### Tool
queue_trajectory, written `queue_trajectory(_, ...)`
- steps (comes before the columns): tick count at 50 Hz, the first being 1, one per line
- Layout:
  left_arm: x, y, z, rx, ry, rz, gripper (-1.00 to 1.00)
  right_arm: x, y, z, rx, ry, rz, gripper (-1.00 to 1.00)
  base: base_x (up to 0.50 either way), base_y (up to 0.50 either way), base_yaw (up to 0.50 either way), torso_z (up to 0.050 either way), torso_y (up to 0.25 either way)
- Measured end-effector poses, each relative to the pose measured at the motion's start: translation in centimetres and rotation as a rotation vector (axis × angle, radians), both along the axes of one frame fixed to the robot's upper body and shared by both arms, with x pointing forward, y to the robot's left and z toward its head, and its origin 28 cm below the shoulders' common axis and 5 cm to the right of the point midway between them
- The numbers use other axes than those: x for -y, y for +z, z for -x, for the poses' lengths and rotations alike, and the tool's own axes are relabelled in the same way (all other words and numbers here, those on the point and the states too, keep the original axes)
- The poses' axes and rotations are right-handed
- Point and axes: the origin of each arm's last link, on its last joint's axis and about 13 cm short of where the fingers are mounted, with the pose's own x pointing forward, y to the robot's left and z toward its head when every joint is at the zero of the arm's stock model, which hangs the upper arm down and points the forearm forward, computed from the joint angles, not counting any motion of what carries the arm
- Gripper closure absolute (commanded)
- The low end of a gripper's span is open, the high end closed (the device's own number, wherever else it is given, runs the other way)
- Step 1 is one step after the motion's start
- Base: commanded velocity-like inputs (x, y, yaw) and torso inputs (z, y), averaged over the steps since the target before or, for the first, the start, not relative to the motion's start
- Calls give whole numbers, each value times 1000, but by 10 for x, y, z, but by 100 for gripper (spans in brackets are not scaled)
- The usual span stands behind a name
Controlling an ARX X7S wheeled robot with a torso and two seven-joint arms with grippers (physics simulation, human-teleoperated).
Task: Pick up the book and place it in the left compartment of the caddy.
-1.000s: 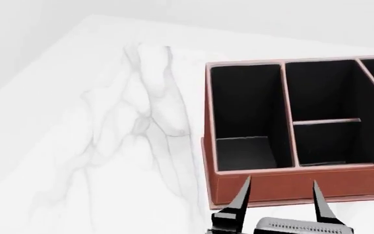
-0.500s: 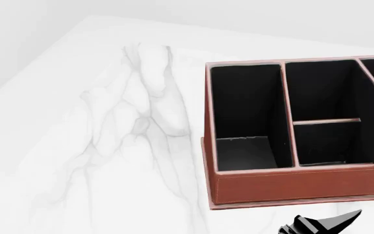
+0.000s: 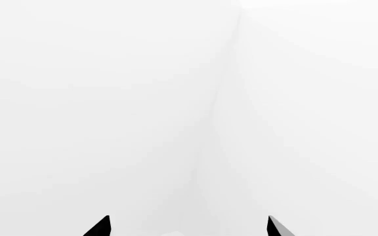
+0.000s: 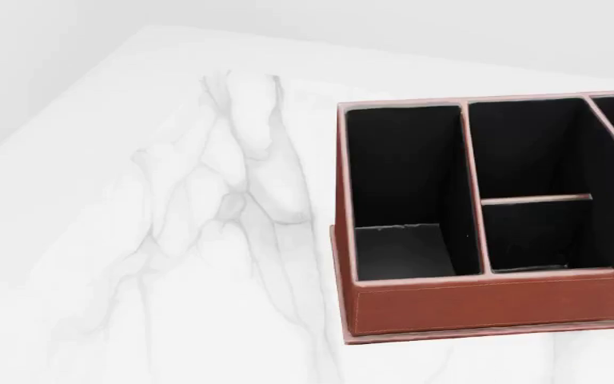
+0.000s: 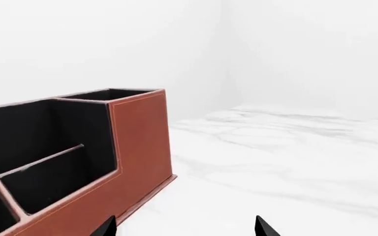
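The reddish-brown caddy (image 4: 478, 308) stands on the white marble table at the right of the head view. Its left compartment (image 4: 398, 160) is the long black slot at its left end. No book shows inside that slot, only its bare dark floor at the near end. Neither gripper shows in the head view. My left gripper (image 3: 187, 227) is open and empty, facing a blank white wall. My right gripper (image 5: 185, 227) is open and empty, low beside the caddy's tall end (image 5: 140, 147), apart from it.
The marble table (image 4: 179, 240) stretches left of the caddy to its far corner and left edge. In the right wrist view the tabletop (image 5: 294, 162) runs on past the caddy to a white wall. Two shorter divided slots (image 4: 531, 232) lie right of the left compartment.
My right gripper, open in front of the caddy one second ago, has drawn back down and out of the head view. No book shows in the left compartment.
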Motion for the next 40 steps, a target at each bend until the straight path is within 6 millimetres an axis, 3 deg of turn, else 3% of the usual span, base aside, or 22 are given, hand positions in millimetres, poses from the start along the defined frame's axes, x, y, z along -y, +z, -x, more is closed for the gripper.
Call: queue_trajectory(40, 0, -1, -1, -9, 2, 0, -100, -8, -45, 8, -146, -4, -89, -100, 0, 0, 0, 0, 0)
